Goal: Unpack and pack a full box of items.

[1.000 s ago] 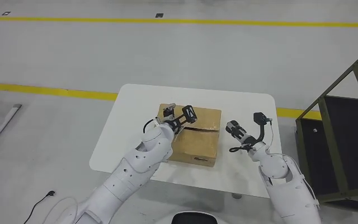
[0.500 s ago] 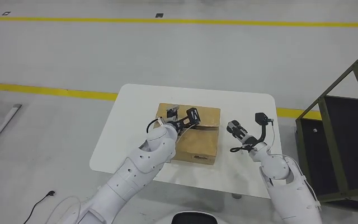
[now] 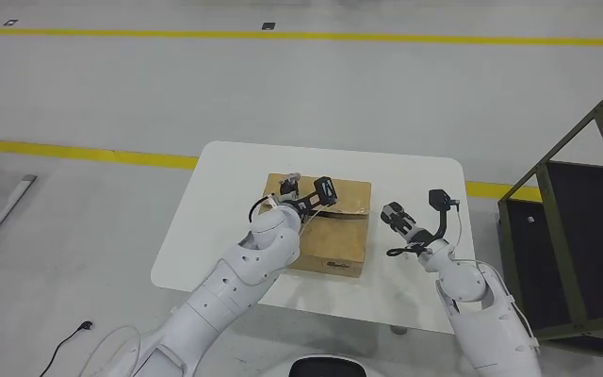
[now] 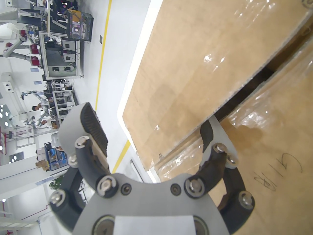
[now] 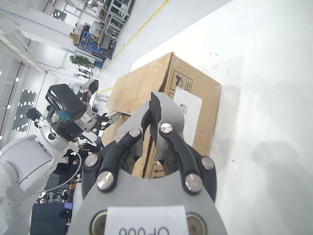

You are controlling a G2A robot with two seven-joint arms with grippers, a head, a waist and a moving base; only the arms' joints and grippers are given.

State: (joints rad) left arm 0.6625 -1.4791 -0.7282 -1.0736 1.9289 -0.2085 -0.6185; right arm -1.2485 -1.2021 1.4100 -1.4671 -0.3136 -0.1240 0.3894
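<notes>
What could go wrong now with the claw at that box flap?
One finger of the open left claw sits under the flap edge; lifting may slip it out or tear cardboard. The right claw hangs beside the box, not holding it, so the box could drag or tip on the table.

Right gripper [image 5: 152, 108] near a brown cardboard box [image 5: 195, 91].
Fingers [image 5: 171, 110] pressed together, holding nothing; box rests on the white counter [image 5: 256, 62].

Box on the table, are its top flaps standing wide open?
No, the flaps of the box lie nearly flat, with only a narrow gap holding one finger of the left gripper.
</notes>
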